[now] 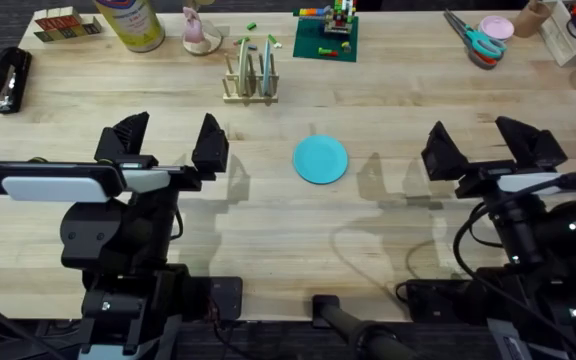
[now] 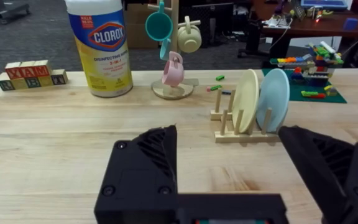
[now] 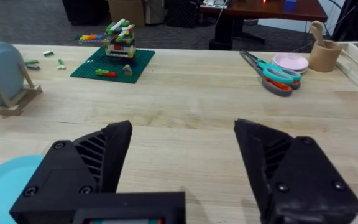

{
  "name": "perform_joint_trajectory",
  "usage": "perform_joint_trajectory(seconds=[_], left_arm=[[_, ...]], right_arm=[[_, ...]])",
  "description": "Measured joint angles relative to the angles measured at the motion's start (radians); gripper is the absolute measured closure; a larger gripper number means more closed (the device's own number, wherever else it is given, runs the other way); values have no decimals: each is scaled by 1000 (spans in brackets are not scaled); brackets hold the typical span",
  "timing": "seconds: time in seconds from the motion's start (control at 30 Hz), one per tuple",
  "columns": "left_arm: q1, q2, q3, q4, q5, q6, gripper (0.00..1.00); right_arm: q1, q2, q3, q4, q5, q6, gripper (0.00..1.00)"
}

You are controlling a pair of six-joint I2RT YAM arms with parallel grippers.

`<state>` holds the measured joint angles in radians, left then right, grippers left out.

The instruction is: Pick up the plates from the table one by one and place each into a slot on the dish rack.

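A turquoise plate [image 1: 320, 159] lies flat on the table [image 1: 368, 220] near its middle; its edge shows as a turquoise plate [image 3: 5, 180] in the right wrist view. The dish rack [image 1: 249, 78] stands farther back, holding two upright plates: a pale green-white plate [image 2: 246, 101] and a bluish plate [image 2: 272, 99]. My left gripper [image 1: 168, 140] hovers open to the left of the flat plate, nothing between its fingers. My right gripper [image 1: 483, 145] hovers open to the plate's right, also empty.
At the back stand a Clorox canister [image 2: 101, 46], a mug tree [image 2: 174, 56], letter blocks [image 2: 31, 74] and a green brick baseplate with a model [image 1: 328, 35]. Scissors [image 1: 473, 40], a pink lid and a wooden cup lie back right. A black stapler [image 1: 8, 80] sits far left.
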<state>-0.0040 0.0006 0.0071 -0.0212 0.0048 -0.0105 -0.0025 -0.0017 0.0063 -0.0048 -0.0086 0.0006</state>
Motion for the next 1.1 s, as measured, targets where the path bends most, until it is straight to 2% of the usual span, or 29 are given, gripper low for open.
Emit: perform_joint_trajectory(seconds=[0.63, 0.77, 0.9, 1.1], left_arm=[[0, 0, 0, -14, 0, 0, 8], [0, 1, 12, -81, 0, 0, 8], [0, 1, 94, -213, 0, 0, 8], [0, 14, 255, -303, 0, 0, 8]], right_arm=[[2, 0, 0, 7, 1, 0, 4], [2, 0, 13, -18, 1, 1, 4], [2, 4, 87, -96, 1, 0, 4], [2, 80, 301, -256, 1, 0, 5]])
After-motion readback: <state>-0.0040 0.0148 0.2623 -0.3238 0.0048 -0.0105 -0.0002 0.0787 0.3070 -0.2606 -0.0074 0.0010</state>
